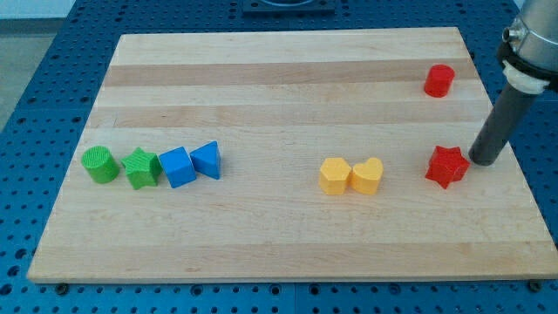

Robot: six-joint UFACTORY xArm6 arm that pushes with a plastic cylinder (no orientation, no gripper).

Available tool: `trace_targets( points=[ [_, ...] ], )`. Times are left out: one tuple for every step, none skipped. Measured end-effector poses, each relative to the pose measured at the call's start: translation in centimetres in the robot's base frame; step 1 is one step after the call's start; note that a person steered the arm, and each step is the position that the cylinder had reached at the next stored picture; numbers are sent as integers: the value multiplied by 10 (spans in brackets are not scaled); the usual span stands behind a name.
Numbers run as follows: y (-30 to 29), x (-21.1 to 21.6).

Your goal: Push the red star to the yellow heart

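Observation:
The red star (445, 166) lies at the view's right on the wooden board (288, 78). The yellow heart (367, 175) lies a short way to the star's left, with a gap between them. A yellow hexagon-like block (334, 175) touches the heart's left side. My tip (482, 160) is just to the right of the red star, very close to it or touching it. The dark rod rises from there to the view's upper right.
A red cylinder (439, 80) stands at the view's top right. At the view's left stand a green cylinder (100, 164), a green star (140, 167), a blue block (177, 167) and a blue triangle (207, 160) in a row.

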State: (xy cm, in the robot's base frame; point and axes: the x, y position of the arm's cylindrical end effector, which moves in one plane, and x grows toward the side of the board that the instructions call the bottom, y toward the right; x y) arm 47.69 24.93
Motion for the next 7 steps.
trace_targets(
  points=[
    [-18, 9],
    [-41, 23],
    [-53, 33],
    [-54, 41],
    [-55, 41],
    [-67, 40],
    [-80, 40]
  ],
)
